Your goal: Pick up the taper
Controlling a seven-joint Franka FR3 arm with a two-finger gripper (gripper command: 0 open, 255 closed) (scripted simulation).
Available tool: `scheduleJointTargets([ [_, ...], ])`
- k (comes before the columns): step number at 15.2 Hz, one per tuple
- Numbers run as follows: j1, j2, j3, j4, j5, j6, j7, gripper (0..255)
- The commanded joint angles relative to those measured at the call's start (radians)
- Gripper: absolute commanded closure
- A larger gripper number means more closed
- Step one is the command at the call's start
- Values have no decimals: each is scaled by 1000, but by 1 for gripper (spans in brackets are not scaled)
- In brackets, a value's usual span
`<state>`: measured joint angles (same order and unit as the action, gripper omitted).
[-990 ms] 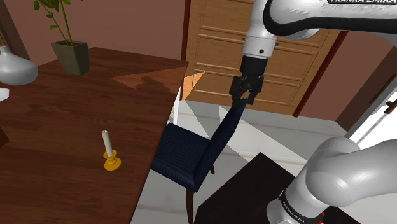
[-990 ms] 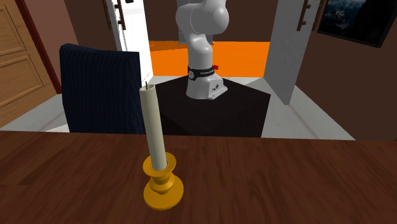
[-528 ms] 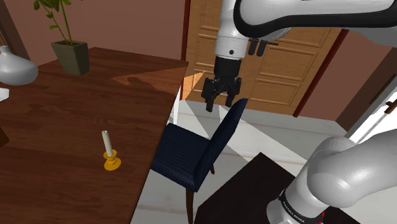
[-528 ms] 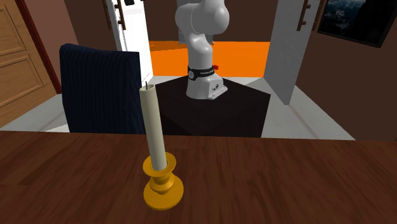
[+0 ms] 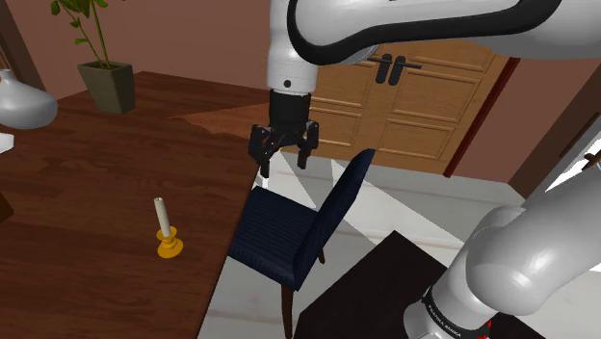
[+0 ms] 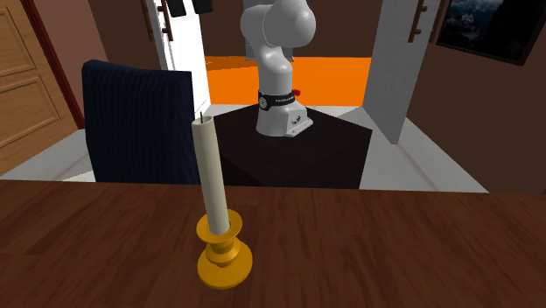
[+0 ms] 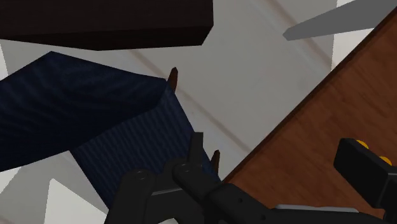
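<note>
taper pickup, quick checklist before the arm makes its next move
1. Gripper open: ok, its fingers stand apart in the shoulder view.
2. Taper upright in its yellow holder: ok.
3. Gripper lined up over the taper: not ok, it hangs by the table edge above the blue chair, well to the shoulder view's right of the taper.
4. Room around the taper for the fingers: ok, the potted plant stands far off.
5. Taper loose enough to lift out of the holder: cannot tell.

navy chair (image 5: 279, 236) beside brown table (image 5: 87, 183)
</note>
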<state>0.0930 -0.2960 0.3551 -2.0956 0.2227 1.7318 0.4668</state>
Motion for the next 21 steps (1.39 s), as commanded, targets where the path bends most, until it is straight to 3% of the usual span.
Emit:
scheduleJointTargets([
  [1,8,64,36,59,-16,10,59,0],
  [10,84,431,154,404,-186,12,325,0],
  [18,269,810,154,869,-376,-116,503,0],
  [21,262,806,152,822,-374,-73,502,0],
])
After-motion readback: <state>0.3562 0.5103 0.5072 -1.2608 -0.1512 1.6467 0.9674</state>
